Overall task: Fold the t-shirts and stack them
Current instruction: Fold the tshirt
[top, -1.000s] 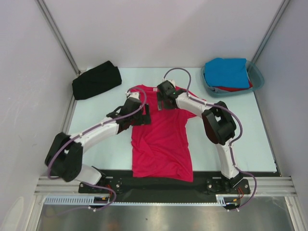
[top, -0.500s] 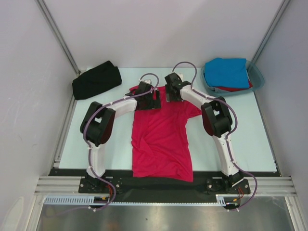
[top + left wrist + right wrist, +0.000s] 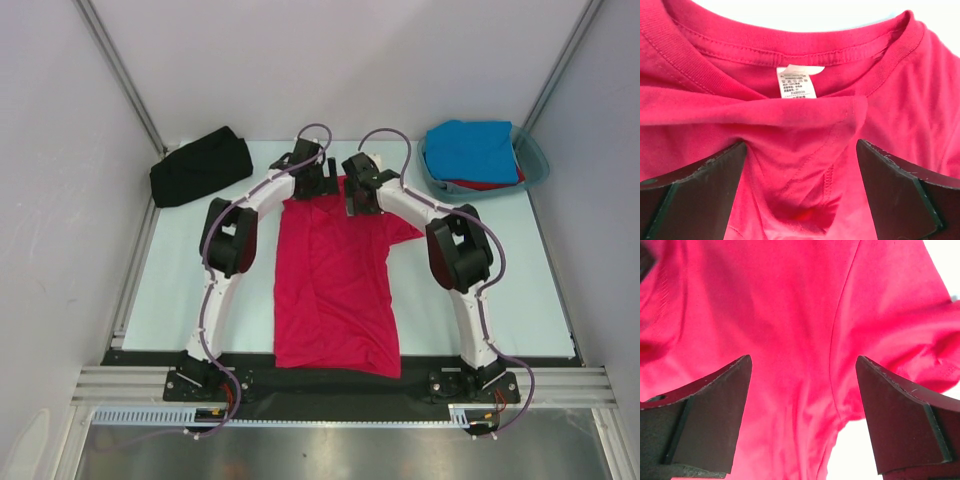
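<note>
The crimson-pink t-shirt (image 3: 338,290) lies flat along the middle of the table, collar at the far end. My left gripper (image 3: 320,186) is open over the collar. In the left wrist view its jaws (image 3: 801,145) straddle a bunched fold of pink cloth just below the white neck label (image 3: 796,82). My right gripper (image 3: 357,198) is open over the right shoulder. In the right wrist view its jaws (image 3: 804,359) stand wide apart above the cloth beside the right sleeve (image 3: 920,335). A folded black t-shirt (image 3: 200,166) lies far left. A blue t-shirt (image 3: 470,148) lies on a red one (image 3: 492,184) in the tub.
A translucent teal tub (image 3: 537,160) stands at the far right corner. White walls and metal posts enclose the table on three sides. The black front rail (image 3: 320,385) runs under the shirt's hem between the arm bases.
My left arm swung from the shirt's left shoulder up and right to the collar. The left shoulder cloth now lies drawn inward. My right gripper shifted slightly toward the far end.
</note>
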Tool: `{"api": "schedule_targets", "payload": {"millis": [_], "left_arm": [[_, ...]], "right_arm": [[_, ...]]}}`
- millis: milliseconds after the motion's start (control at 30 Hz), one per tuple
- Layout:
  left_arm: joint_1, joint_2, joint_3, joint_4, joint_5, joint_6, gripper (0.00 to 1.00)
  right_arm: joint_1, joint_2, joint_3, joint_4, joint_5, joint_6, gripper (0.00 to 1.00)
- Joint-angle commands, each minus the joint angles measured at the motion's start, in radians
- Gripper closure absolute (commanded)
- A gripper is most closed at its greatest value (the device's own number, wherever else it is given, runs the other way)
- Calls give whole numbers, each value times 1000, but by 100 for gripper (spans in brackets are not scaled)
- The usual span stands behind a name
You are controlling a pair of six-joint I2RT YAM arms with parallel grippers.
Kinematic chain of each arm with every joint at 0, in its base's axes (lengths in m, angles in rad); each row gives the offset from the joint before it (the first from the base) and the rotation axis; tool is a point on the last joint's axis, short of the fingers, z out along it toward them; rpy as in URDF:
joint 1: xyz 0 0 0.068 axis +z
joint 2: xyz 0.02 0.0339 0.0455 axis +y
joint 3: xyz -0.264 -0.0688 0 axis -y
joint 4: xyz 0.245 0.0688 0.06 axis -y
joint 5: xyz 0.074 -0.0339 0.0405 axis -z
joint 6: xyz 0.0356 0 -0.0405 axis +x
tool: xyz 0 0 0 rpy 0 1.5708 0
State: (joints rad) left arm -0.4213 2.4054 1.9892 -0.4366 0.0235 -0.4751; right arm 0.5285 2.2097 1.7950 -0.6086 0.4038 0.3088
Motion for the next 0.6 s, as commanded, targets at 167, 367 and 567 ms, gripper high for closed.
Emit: {"api": "schedule_targets", "payload": {"millis": [167,367,567], "left_arm": [[50,118,129,-113,91,27,1],[94,155,175,-145,98,-20,8],[170,187,233,-157,154,-28,16]], "right_arm": [[10,-123,-31,-34,46,7,10],[8,-153,-32,-60,55,13,9],[10,-185,-52,-66,53,16,9]]}}
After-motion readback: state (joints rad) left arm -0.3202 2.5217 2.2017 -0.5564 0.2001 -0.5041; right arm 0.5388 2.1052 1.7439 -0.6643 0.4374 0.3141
